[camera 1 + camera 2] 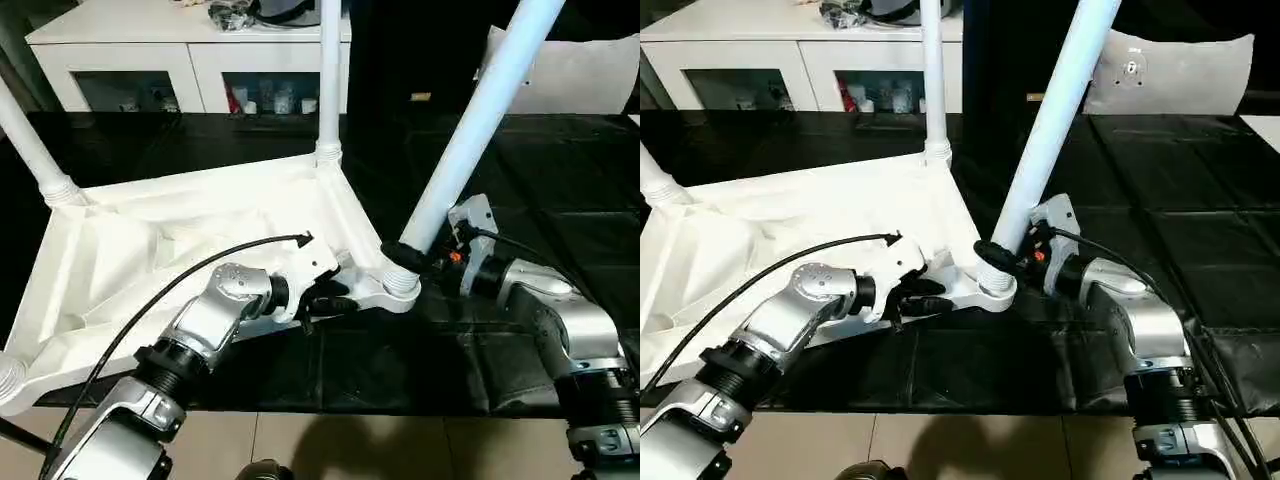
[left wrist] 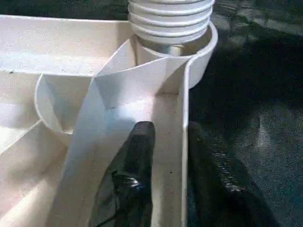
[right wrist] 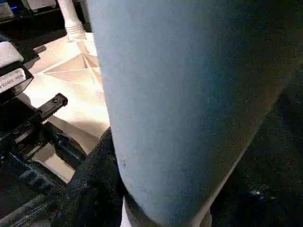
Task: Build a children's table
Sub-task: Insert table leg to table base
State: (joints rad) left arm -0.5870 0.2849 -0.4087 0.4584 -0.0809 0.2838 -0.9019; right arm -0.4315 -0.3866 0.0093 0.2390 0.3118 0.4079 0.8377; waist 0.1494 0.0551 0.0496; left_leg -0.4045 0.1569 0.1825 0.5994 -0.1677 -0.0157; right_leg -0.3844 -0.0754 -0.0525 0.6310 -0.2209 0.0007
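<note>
The children's table lies upside down on a black mat, its ribbed white top (image 1: 150,260) facing up. A long white leg (image 1: 470,130) stands tilted in the near right corner socket (image 1: 400,285). My right gripper (image 1: 408,258) is shut on this leg just above its threaded base, one black finger (image 3: 94,175) wrapping it. Two more legs rise from the far corner (image 1: 329,70) and the left corner (image 1: 30,140). My left gripper (image 1: 325,298) straddles the top's rim wall (image 2: 185,142) beside that socket, one finger inside and one outside, open with a gap on the inner side.
A white low cabinet (image 1: 190,50) with glass doors stands behind the mat, with clutter on top. A white cushion-like panel (image 1: 580,70) leans at the back right. The black mat (image 1: 560,180) stretches out to the right. Beige floor tiles (image 1: 350,445) show at the near edge.
</note>
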